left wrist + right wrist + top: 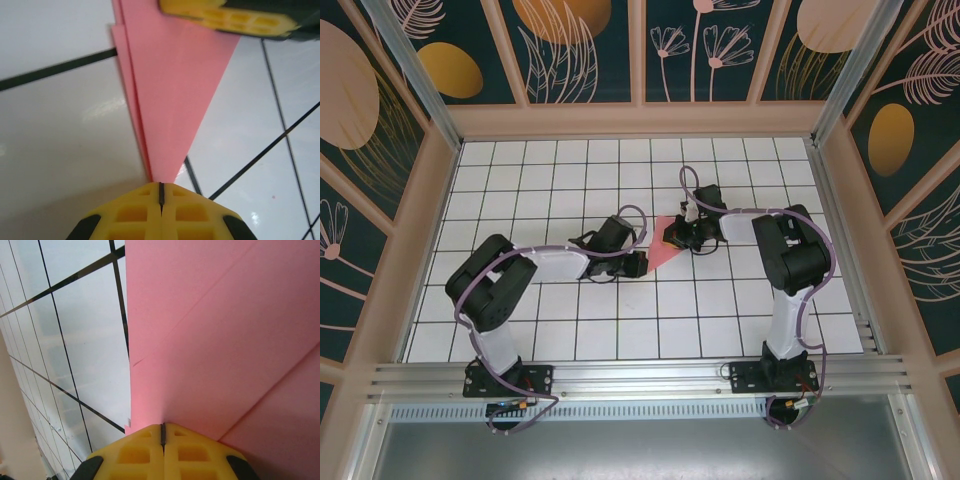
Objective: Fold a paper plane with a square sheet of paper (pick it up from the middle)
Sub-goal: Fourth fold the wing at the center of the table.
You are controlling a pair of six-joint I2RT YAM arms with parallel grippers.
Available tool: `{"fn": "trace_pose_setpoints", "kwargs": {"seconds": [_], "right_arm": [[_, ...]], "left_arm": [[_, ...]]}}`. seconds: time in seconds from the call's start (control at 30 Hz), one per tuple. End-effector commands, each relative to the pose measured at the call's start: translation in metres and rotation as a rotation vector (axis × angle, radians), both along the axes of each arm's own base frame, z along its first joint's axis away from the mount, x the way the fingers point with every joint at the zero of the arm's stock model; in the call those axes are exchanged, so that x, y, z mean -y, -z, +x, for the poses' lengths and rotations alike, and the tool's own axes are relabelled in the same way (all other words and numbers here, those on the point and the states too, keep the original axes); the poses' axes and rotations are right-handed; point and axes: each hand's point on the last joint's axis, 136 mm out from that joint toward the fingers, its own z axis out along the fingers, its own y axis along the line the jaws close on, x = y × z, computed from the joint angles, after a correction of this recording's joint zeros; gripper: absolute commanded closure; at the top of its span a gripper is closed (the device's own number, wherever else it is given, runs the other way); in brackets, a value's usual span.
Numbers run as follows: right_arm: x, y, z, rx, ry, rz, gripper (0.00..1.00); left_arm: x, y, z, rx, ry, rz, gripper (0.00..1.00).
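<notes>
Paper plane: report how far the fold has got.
Done: the paper is already folded into a layered, pointed wedge on the table. In hand: the shut left gripper meets its tip, the shut right gripper its wide end. Remaining: no wings show yet, so final folds seem due.

A white surface (570,180) ruled with dark grid lines is carrying everything. A pink sheet of paper (655,255), folded to a point, is lying flat near its middle.
</notes>
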Motion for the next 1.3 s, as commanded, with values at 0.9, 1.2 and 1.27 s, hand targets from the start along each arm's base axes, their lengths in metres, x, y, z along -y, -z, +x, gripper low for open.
{"fn": "trace_pose_setpoints", "kwargs": {"seconds": [0.9, 1.2, 1.27], "right_arm": [[-0.021, -0.028, -0.021, 0.074, -0.095, 0.052, 0.97], [-0.01, 0.008, -0.026, 0.005, -0.068, -0.049, 0.98], [-0.002, 0.013, -0.019, 0.004, -0.051, -0.067, 0.98]], "left_arm": [[0.005, 0.04, 0.012, -0.095, -0.116, 0.025, 1.0], [0.002, 0.042, 0.009, -0.105, -0.12, 0.034, 1.0], [0.0, 0.045, 0.006, -0.116, -0.117, 0.043, 1.0]]}}
